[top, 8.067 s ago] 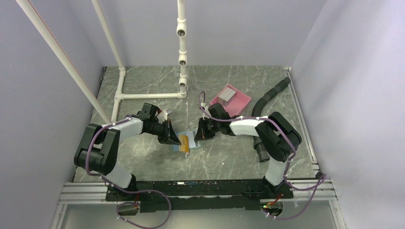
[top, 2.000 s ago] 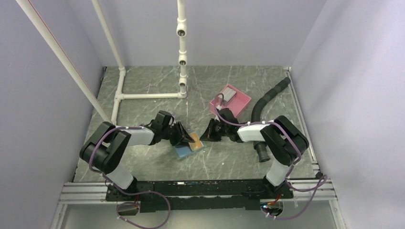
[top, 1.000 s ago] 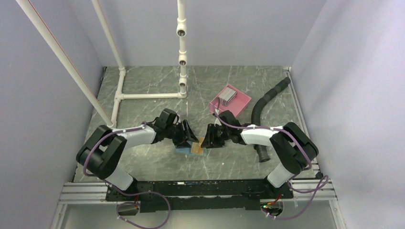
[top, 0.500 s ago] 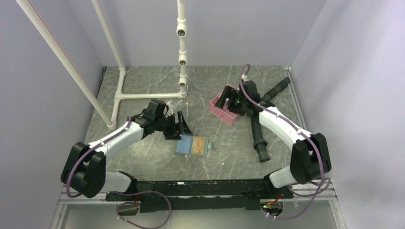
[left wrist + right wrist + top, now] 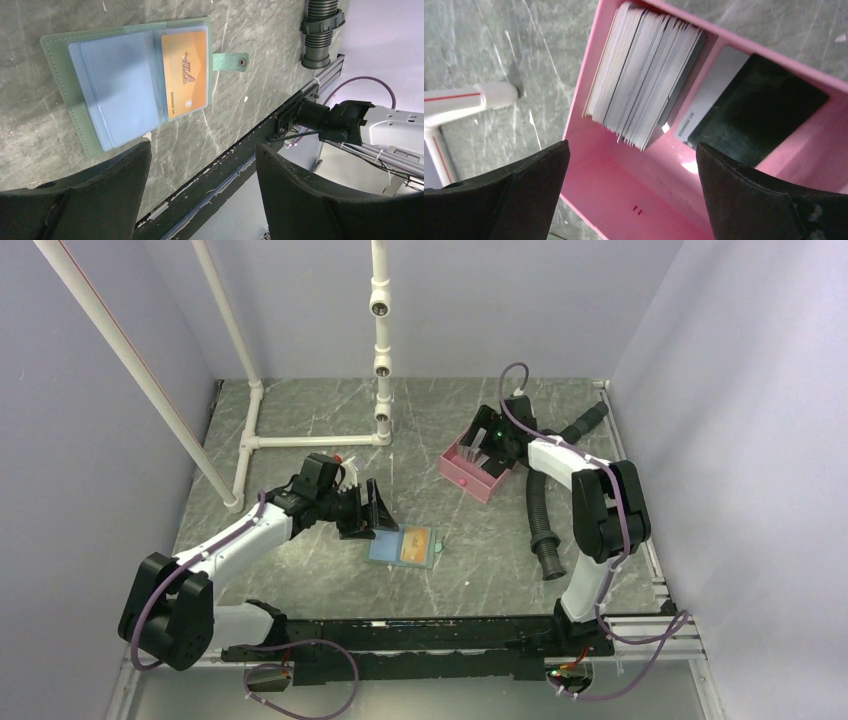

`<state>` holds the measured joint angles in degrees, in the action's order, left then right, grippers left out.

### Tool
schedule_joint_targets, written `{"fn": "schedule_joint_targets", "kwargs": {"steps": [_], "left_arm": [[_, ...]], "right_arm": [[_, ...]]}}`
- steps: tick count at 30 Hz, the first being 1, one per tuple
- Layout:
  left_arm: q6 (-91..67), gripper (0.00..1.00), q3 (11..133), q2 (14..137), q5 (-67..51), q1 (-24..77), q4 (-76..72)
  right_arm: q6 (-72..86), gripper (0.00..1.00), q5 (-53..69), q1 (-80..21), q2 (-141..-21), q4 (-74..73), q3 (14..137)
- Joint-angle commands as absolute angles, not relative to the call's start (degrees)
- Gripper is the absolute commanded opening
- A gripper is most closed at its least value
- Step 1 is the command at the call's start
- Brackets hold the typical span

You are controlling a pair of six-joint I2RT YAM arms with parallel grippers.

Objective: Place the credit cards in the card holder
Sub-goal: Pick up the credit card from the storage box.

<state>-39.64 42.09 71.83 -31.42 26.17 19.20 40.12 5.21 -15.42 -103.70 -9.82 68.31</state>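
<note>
Open card holder on worktop, orange card inside, left tool wide open, empty, near it, right tool wide open, empty, over credit cards in pink tray

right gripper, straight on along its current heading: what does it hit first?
Probably the stack of credit cards standing in the pink tray; in the wrist view it sits between the fingers of the open right gripper. Depth is unclear, so the tray floor beside the stack could come first.

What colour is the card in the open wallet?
Tan-orange plastic card, clearest in the left wrist view.
</note>
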Motion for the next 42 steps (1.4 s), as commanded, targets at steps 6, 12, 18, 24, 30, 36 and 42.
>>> {"fn": "schedule_joint_targets", "kwargs": {"steps": [6,12,18,24,30,36,42], "left_arm": [[-39.6,0.81,41.6,69.6,-33.4,26.0,17.0],[-39.4,0.81,41.8,69.8,-33.3,26.0,17.0],[-39.5,0.81,41.5,69.6,-33.5,26.0,16.7],[-39.9,0.81,41.0,69.5,-33.9,26.0,16.1],[-39.6,0.81,40.9,69.0,-33.6,26.0,16.6],[-39.6,0.81,40.8,69.3,-33.3,26.0,16.3],[-39.7,0.81,40.5,69.3,-33.2,26.0,16.2]], "right_arm": [[45.0,0.97,9.9,-12.6,-108.3,2.5,70.5],[46.3,0.83,10.8,-12.2,-108.5,6.1,69.5],[45.8,0.66,12.0,-12.1,-107.8,7.4,69.9],[46.4,0.51,12.4,-12.1,-109.2,6.9,70.8],[46.0,0.38,12.0,-12.1,-108.4,6.1,70.7],[45.0,0.2,10.7,-12.3,-107.1,3.6,70.8],[44.3,0.1,9.6,-12.4,-105.7,0.9,70.9]]}}
